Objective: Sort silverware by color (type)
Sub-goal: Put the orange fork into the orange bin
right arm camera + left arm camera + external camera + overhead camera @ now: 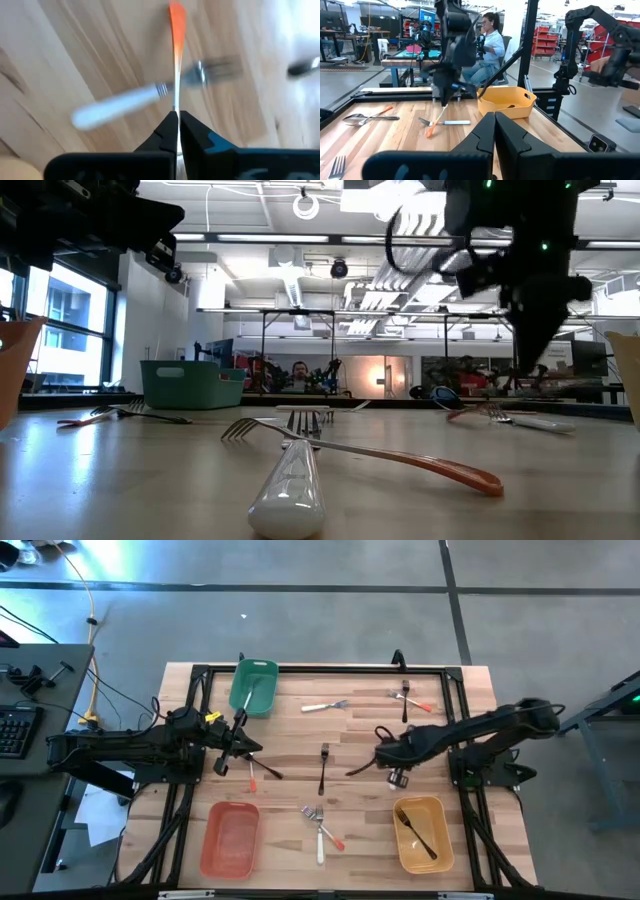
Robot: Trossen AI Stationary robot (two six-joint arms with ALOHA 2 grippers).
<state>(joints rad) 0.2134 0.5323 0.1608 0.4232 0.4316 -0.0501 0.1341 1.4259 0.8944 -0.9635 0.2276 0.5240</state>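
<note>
Between the right gripper's [178,125] closed fingers: one orange-tipped utensil [176,30], pinched at its slim metal end, hanging above a white-handled fork [115,105] on the table [300,740]. Judged light, stiff, slick; a mid-shaft hold seems safest. Left gripper [495,131] pressed together, empty, near the green bin [254,687]. No legible writing or brand.

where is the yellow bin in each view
high view: yellow bin at the lower right, just below the right arm
low view: cut off at the right edge
left wrist view: centre right, on the table
right wrist view: not clearly in it; the right tool is shut on an orange-tipped utensil
shared landmark: the right arm, in high, low and left wrist views
</note>
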